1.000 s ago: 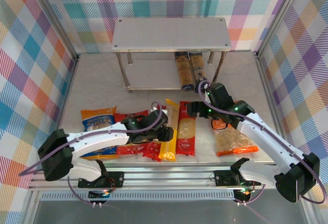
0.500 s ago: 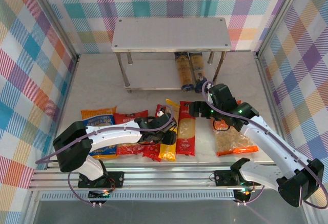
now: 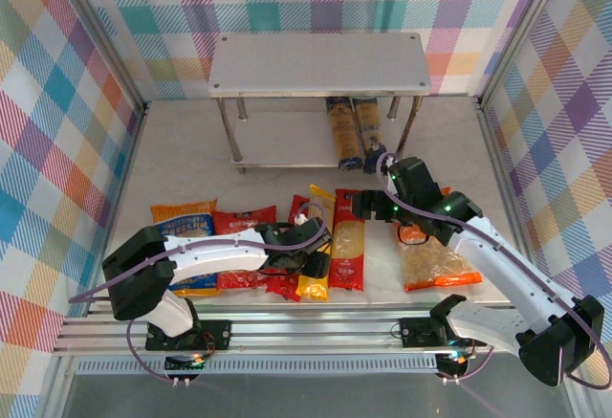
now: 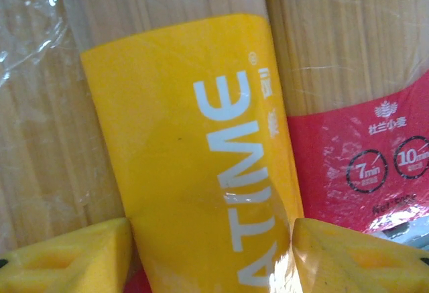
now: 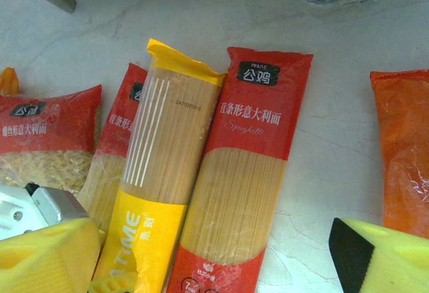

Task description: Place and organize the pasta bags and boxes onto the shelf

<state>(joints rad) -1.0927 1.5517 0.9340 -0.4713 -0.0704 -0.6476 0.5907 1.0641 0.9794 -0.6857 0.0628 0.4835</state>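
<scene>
left pincer (image 3: 313,265): part-spread astride yellow spaghetti pack (image 4: 194,139), near surface (image 3: 191,150) front edge | right pincer (image 5: 213,256): wide, over red spaghetti pack (image 5: 248,165) | blue-ended packs (image 3: 354,131): shelf (image 3: 316,64) lower board, right end

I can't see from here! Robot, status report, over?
Left gripper open, astride yellow spaghetti pack. Right gripper open, empty. Red packs crowd both sides.

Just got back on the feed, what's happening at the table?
The left gripper is down over the near end of the yellow spaghetti pack, jaws open on either side of it; the pack lies flat on the table. The right gripper hovers open above the red spaghetti pack beside it. Two clear-fronted packs lie on the shelf's lower board; nothing else is shelved yet.
</scene>
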